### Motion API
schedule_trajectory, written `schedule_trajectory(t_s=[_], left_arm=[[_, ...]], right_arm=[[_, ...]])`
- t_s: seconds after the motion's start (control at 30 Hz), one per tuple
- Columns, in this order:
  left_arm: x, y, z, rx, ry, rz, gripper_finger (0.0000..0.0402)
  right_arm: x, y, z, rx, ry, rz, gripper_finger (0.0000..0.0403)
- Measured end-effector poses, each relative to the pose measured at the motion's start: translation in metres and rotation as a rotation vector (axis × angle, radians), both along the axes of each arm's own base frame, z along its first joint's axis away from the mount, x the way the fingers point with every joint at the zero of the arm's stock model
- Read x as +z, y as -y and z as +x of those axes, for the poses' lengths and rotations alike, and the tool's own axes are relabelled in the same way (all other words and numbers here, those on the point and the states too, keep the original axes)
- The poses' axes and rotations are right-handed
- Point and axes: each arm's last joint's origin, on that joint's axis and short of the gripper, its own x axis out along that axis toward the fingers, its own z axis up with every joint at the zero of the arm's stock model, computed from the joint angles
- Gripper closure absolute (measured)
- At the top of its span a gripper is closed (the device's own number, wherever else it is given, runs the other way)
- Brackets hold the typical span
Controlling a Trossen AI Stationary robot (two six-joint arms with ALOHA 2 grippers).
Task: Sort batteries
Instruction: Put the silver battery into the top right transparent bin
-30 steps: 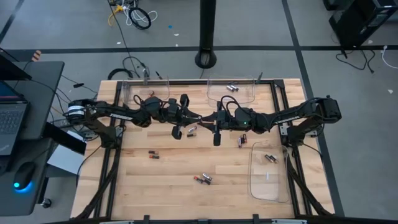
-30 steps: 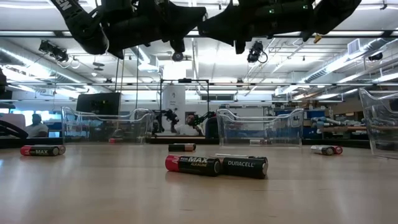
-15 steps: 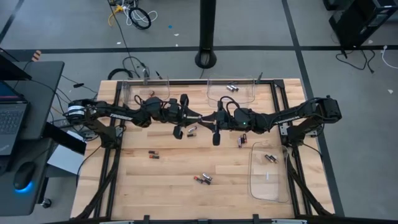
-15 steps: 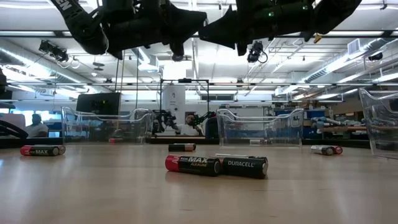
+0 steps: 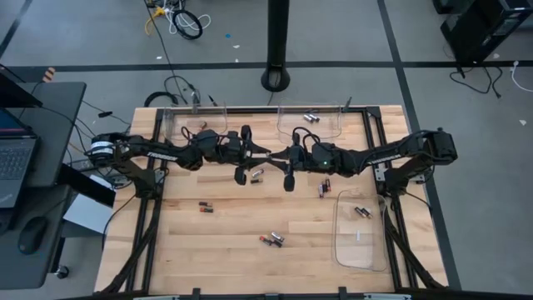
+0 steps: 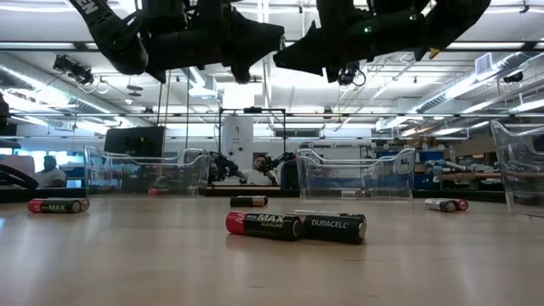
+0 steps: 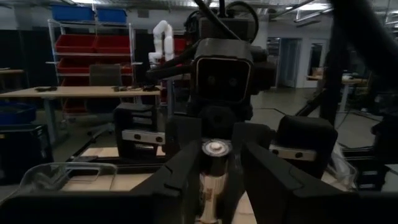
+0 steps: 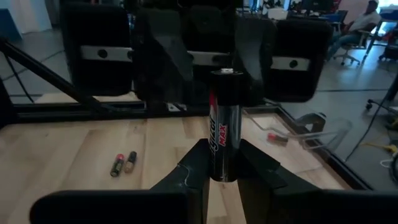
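Standing up out of the right gripper (image 8: 222, 158), a black-and-red battery (image 8: 222, 124) marked MAX is clenched at its lower end, with the fingers pressed against both of its sides. Its free end reaches in between the fingers of the left gripper (image 7: 214, 171), which faces the right one head-on. Those fingers are spread to either side of the cell, and a dark gap shows along one side, so the left pincer looks released. From above, the two grippers meet in the air over the far half of the table (image 5: 225, 258), the left arm reaching in from the left and the right arm from the right.

On the wood below, two loose cells lie just below the left gripper's fingers, and a few more lie below the right gripper's body. A touching pair (image 6: 296, 225), one red-and-black and one copper-topped black, lies in the near middle of the table with a third cell behind it. Two further cells lie off to the left.

A clear far tray (image 5: 310, 132) holds a few cells. A clear right tray (image 5: 354, 250) holds a couple more.
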Motion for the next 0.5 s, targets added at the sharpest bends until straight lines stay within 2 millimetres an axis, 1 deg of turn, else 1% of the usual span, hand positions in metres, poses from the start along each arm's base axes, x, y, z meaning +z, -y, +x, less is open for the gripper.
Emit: schedule_trajectory(t_s=[0.37,0.43,0.5], left_arm=[[-0.003,-0.01,-0.001,0.099,-0.024,0.061,0.0277],[-0.005,-0.014,-0.002,0.127,-0.046,0.071,0.0277],[-0.006,-0.019,-0.003,0.156,-0.062,0.071,0.0277]], right_arm=[[-0.001,0.022,-0.004,-0.055,-0.033,0.007,0.0338],[-0.001,0.027,-0.005,-0.071,-0.063,0.01,0.0338],[0.005,0.034,-0.007,-0.094,-0.115,0.012,0.0338]])
